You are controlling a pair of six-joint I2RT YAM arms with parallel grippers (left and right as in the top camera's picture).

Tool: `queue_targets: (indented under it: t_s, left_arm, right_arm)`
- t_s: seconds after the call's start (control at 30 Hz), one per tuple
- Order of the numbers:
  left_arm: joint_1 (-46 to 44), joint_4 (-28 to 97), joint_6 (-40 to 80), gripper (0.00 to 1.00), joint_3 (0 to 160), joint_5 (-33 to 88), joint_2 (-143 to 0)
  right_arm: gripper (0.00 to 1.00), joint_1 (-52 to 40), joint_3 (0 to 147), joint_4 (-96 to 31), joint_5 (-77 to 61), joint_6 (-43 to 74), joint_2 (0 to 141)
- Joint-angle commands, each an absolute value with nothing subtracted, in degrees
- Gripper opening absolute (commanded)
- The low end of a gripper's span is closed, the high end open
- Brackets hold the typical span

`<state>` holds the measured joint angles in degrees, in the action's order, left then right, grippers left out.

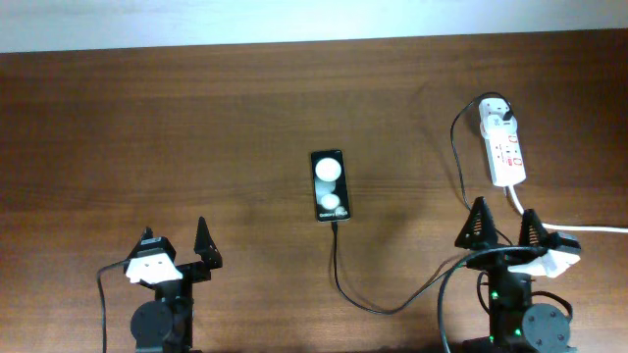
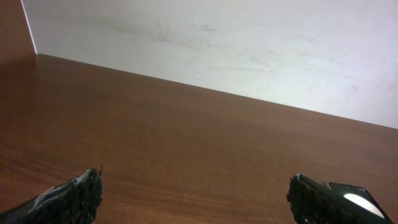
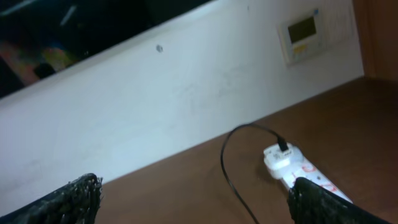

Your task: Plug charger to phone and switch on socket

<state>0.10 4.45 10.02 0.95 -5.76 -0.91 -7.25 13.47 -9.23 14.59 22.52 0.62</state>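
Both arms sat drawn back at the near edge of the dark brown wood-grain table (image 1: 196, 118), wrists raised and fingers pointing toward the pale wall. The left gripper (image 1: 177, 240) had its jaws spread wide and empty. The right gripper (image 1: 503, 224) likewise stood released, holding nothing. In the left wrist view its black fingertips (image 2: 74, 196) looked rough and ridged. Between the arms, near the table's middle, the small black glossy rectangular smartphone (image 1: 330, 184) lay flat, with two round white glare spots on its screen. The long thin black charger cable (image 1: 335, 250) met the smartphone's near end and curved along the table past the right gripper. It then climbed to a white blocky adapter (image 1: 494, 110) seated in the far end of the white elongated plastic power strip (image 1: 506, 152) with red markings, at the far right. A thick white cord (image 1: 589, 229) ran from the strip's near end, passing just beside the right gripper.
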Motion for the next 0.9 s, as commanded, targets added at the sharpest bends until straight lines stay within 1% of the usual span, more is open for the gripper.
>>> queue_targets:
  t_s: [0.0,0.07,0.17,0.23,0.27,0.3,0.4,0.53,0.87]
  left_arm:
    - [0.3,4.3,8.9,0.99,0.6,-5.3,-0.7]
    - [0.3,4.3,8.9,0.99,0.6,-5.3,-0.7]
    - [0.3,4.3,8.9,0.99,0.6,-5.3,-0.7]
    - [0.3,4.3,8.9,0.99,0.6,-5.3,-0.7]
    - [0.3,4.3,8.9,0.99,0.6,-5.3,-0.7]
    - [0.3,4.3,8.9,0.99,0.6,-5.3,-0.7]
    - [0.3,4.3,8.9,0.99,0.6,-5.3,-0.7]
    - [0.3,4.3,8.9,0.99,0.6,-5.3,-0.7]
    - [0.3,4.3,8.9,0.99,0.6,-5.3,-0.7]
  right_arm:
    - [0.99,-7.6,7.6,-3.2,15.7,22.7,0.2]
    - [0.99,-8.5,4.7,-0.1,15.7,22.7,0.2]
    - [0.99,-9.4,1.3,1.2,15.7,20.8,0.2]
    - [0.99,-8.8,0.3,0.8,15.3,17.1,0.2]
    - [0.99,-6.8,0.3,0.6,13.0,15.1,0.2]
    - [0.99,-5.2,0.3,-0.1,10.3,10.3,0.2]
    - [0.99,-5.1,0.3,-3.9,9.3,4.1,0.2]
    - [0.99,-3.4,0.3,-4.3,6.5,-5.5,0.2]
    - [0.99,-3.3,0.3,-4.4,4.5,-5.6,0.2]
